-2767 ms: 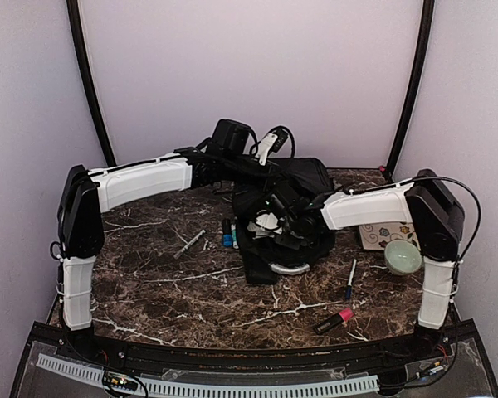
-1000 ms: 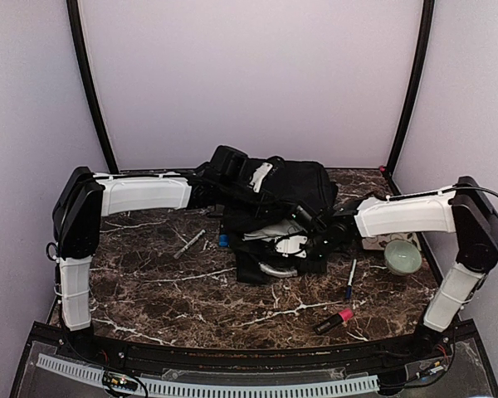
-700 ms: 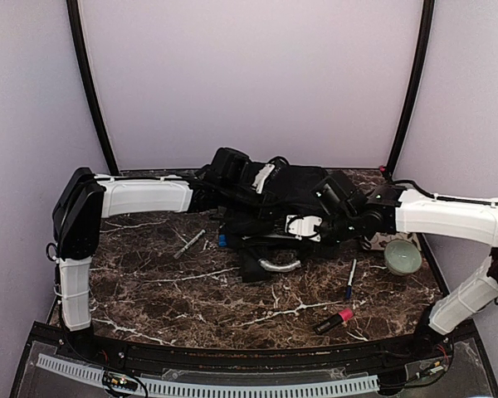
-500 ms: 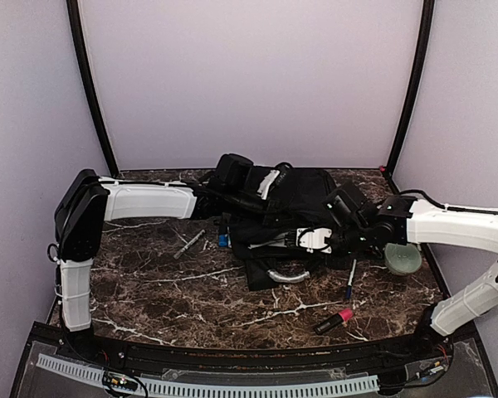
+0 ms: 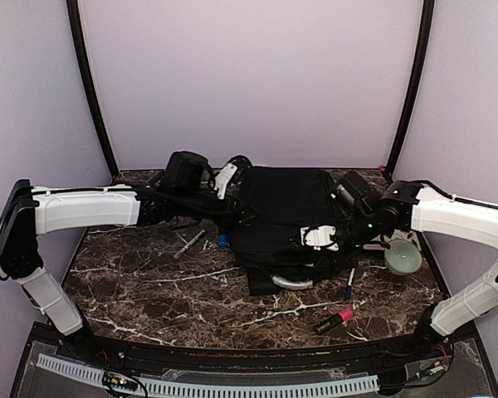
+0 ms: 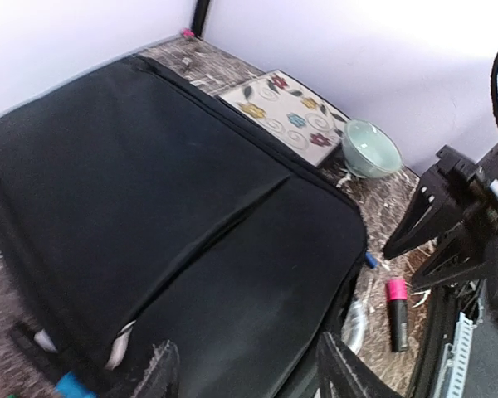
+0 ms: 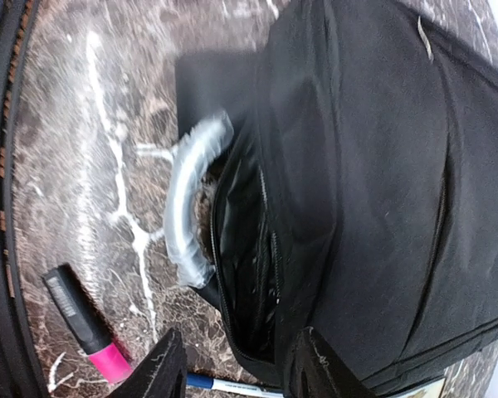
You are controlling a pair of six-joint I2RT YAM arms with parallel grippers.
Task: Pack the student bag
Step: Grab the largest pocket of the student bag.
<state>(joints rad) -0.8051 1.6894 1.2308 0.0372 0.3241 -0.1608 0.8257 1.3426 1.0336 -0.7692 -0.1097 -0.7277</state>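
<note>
The left gripper [image 6: 247,358] holds its jaws wide with nothing between them; it hangs over one edge of the student bag [image 6: 149,207], and whether its tips touch the cloth cannot be told; the right gripper [image 7: 239,344] stands moderately parted and empty, above the bag's gaping zip opening; the bag lies flat on the marble table [image 5: 166,282], between the two grippers; it is soft matte black fabric, a rounded rectangle with a seam across its face; at its front end curves a light grey handle loop [image 7: 187,199], smooth and tubular; right of the bag sits a pale green glazed bowl [image 6: 369,148], round; behind that, just beside the bag, lies a flat square floral tile [image 6: 286,116]; front-right of the bag lie a slim blue-capped pen [image 5: 349,279] and a stubby black highlighter [image 7: 87,332] with a pink cap; the tabletop is dark brown with white veins.
</note>
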